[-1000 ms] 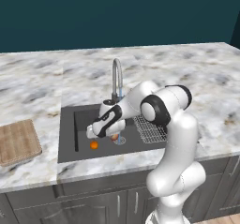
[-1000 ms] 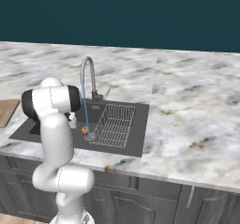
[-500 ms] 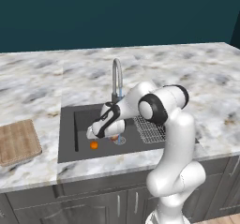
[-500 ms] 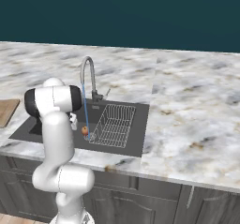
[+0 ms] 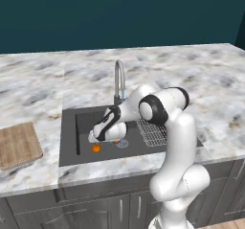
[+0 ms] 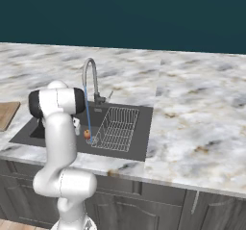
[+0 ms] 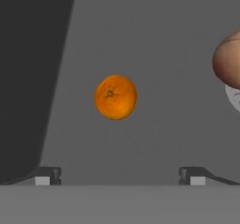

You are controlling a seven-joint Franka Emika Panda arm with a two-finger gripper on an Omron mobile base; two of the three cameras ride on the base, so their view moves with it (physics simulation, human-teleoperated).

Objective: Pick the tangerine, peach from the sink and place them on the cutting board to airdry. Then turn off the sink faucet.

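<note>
One tangerine (image 7: 115, 97), one peach (image 7: 228, 59) in sink (image 5: 69, 127), tool (image 7: 120, 175) spread wide, grasping nothing

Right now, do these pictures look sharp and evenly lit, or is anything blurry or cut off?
Hand view: flat, even light, the tangerine crisp on the sink floor with almost no shadow, the peach cut off at the right edge. Left base view: softer and grainy, the tangerine a small blob. Right base view: no glare on the sink faucet.

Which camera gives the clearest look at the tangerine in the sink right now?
The hand view: the tangerine sits near the middle, large and unobstructed, with its stem dimple visible on the sink floor. The left base view shows it as a small orange dot beside the arm.
</note>
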